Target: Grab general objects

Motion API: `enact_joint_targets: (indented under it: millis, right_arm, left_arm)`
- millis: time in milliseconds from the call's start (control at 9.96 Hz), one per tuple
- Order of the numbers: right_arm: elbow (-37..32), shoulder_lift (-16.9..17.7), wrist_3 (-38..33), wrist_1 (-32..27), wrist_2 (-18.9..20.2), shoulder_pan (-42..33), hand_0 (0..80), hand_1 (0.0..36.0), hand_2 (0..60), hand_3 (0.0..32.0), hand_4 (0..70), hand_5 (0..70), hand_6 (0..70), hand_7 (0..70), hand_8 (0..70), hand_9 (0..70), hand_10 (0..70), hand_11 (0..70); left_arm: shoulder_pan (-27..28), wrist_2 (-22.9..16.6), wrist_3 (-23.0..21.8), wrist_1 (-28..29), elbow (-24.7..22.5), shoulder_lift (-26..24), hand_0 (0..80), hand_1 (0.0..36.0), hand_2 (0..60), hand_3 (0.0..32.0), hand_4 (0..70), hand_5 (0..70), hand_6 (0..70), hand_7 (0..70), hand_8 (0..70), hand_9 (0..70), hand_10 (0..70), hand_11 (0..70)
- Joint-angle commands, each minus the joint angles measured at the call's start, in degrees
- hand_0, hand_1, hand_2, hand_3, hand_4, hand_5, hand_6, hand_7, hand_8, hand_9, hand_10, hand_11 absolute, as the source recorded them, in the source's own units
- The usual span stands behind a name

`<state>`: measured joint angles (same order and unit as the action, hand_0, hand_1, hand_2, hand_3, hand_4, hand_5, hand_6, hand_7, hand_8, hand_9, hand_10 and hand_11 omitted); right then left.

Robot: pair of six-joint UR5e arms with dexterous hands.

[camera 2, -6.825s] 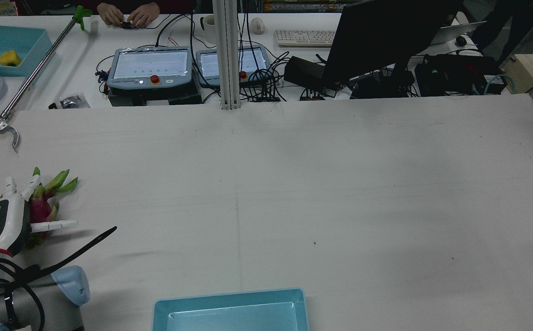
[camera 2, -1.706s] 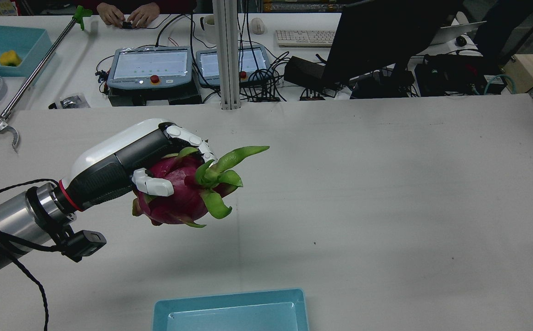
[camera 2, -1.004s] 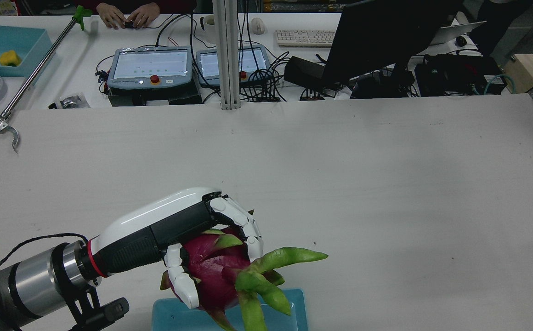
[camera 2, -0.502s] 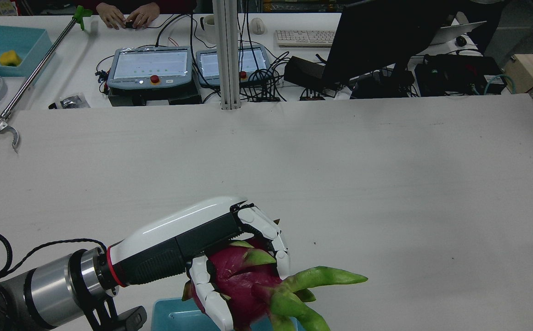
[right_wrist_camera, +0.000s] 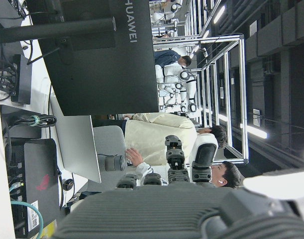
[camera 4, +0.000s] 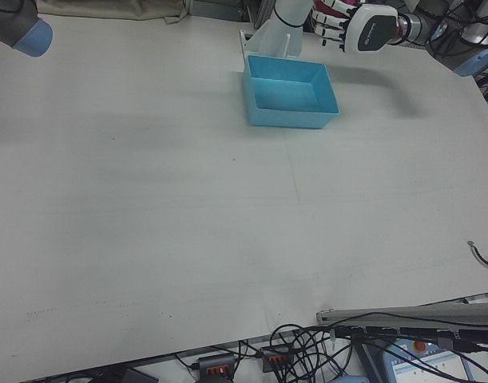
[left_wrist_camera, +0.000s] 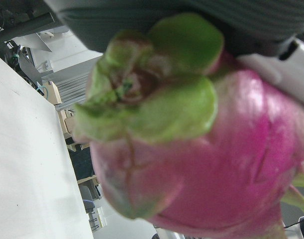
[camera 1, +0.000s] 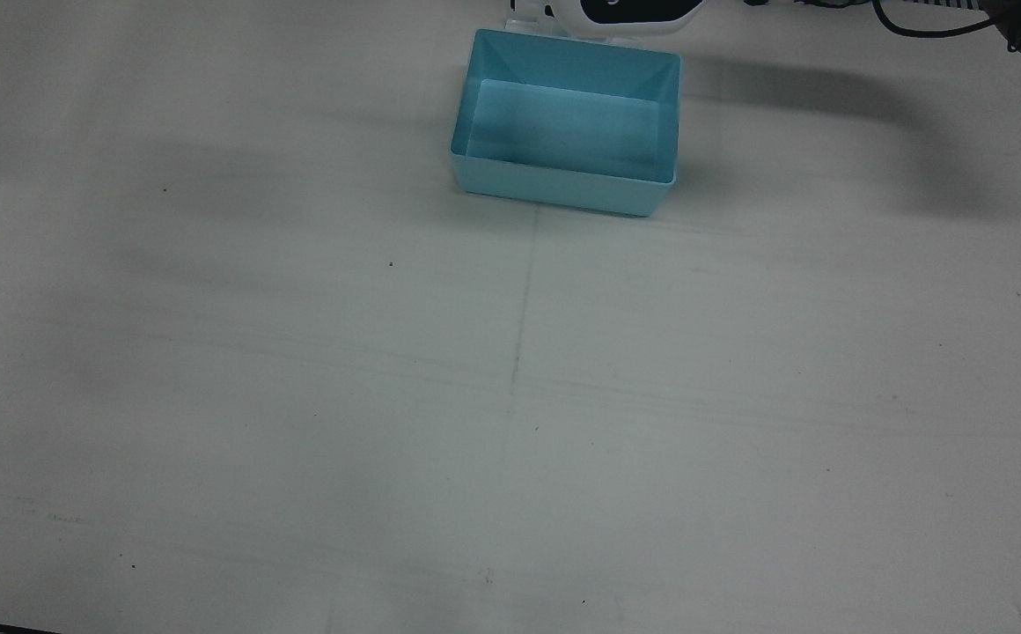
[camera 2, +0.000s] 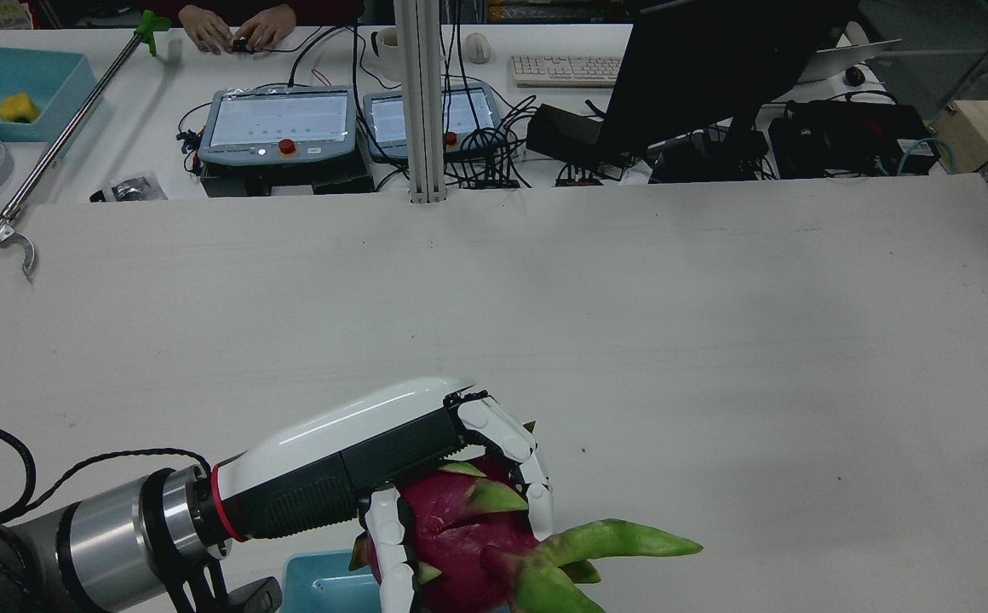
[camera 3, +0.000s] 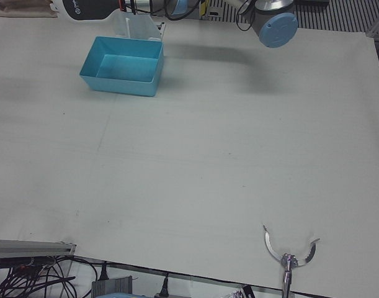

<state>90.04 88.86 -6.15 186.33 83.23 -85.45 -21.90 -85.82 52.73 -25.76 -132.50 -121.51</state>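
Left robot hand [camera 2: 392, 464] clasping dragon fruit [camera 2: 468, 536], above blue bin [camera 1: 563, 123]

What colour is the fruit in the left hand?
Magenta dragon fruit with green scales, clearest in the rear view.

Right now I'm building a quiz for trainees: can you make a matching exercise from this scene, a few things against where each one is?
Things:
1. dragon fruit
2. blue bin
3. litter-picker claw
4. left hand

Places or states:
A. lies on the table's far left edge in the rear view
B. closed around the fruit, above the table
C. held in the air, leafy tips pointing right in the rear view
D. on the table near the robot's side, nothing inside

Pairs: 1-C, 2-D, 3-A, 4-B
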Motion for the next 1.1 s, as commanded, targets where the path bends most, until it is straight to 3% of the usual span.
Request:
enact_joint_targets:
  millis: [0, 703, 1004]
  right_arm:
    - [-0.04, 0.00, 0.00, 0.00, 0.00, 0.02, 0.0, 0.0, 0.0, 0.0, 0.0, 0.0, 0.0, 0.0, 0.0, 0.0, 0.0, 0.0]
    - [-0.04, 0.00, 0.00, 0.00, 0.00, 0.02, 0.0, 0.0, 0.0, 0.0, 0.0, 0.0, 0.0, 0.0, 0.0, 0.0, 0.0, 0.0]
    - [-0.04, 0.00, 0.00, 0.00, 0.00, 0.02, 0.0, 0.0, 0.0, 0.0, 0.0, 0.0, 0.0, 0.0, 0.0, 0.0, 0.0, 0.0]
  left_arm:
    - [0.10, -0.31, 0.01, 0.18, -0.13, -0.04, 46.4, 1.9, 0.0, 0.0, 0.0, 0.0, 0.0, 5.0, 3.5, 0.0, 3.5, 5.9]
    - [-0.33, -0.31, -0.08, -0.17, -0.13, -0.13, 47.2, 3.4, 0.0, 0.0, 0.0, 0.0, 0.0, 10.3, 2.4, 0.6, 1.1, 2.6]
    - [-4.97, -0.31, -0.70, -2.53, -0.13, 0.04, 47.1, 3.5, 0.0, 0.0, 0.0, 1.9, 0.0, 11.8, 2.0, 0.9, 0.8, 2.1]
